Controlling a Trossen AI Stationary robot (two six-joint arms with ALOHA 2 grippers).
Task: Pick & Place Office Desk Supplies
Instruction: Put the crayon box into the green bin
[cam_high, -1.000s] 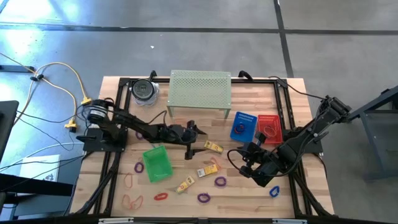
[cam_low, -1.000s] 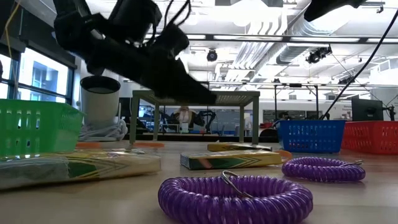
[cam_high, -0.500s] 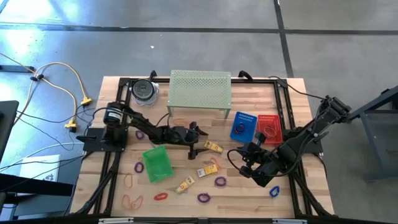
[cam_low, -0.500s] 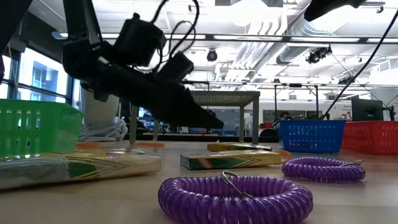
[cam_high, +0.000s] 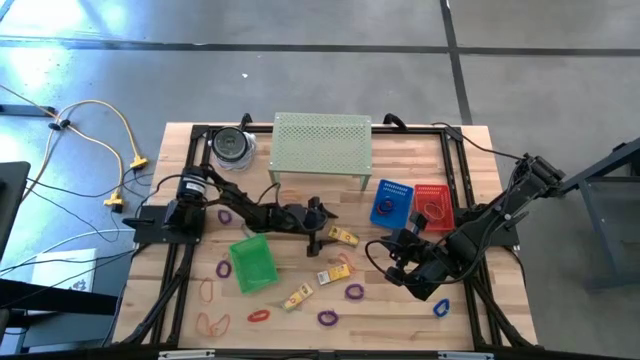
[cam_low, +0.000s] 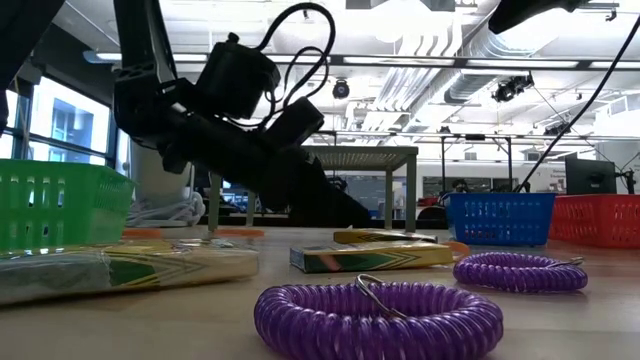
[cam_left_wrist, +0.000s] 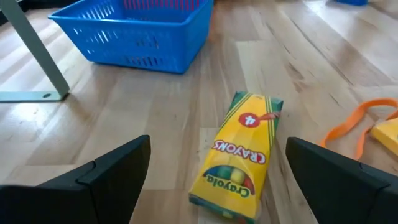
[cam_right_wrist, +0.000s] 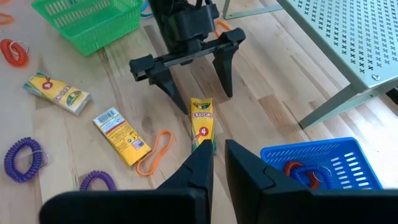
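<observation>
Desk (cam_high: 470, 150): being used as the work surface. Left hand (cam_high: 322, 235): being held with fingers apart astride the crayon packet (cam_left_wrist: 239, 155), seemingly for a grasp. Right hand (cam_high: 392, 262): being kept closed, empty, waiting nearby. Crayon packet: lying flat mid-desk, between those fingers.

Crayon box (cam_left_wrist: 239, 155): near end runs off your left wrist frame.
Blue basket (cam_right_wrist: 323, 163): contents mostly hidden — cut off.
</observation>
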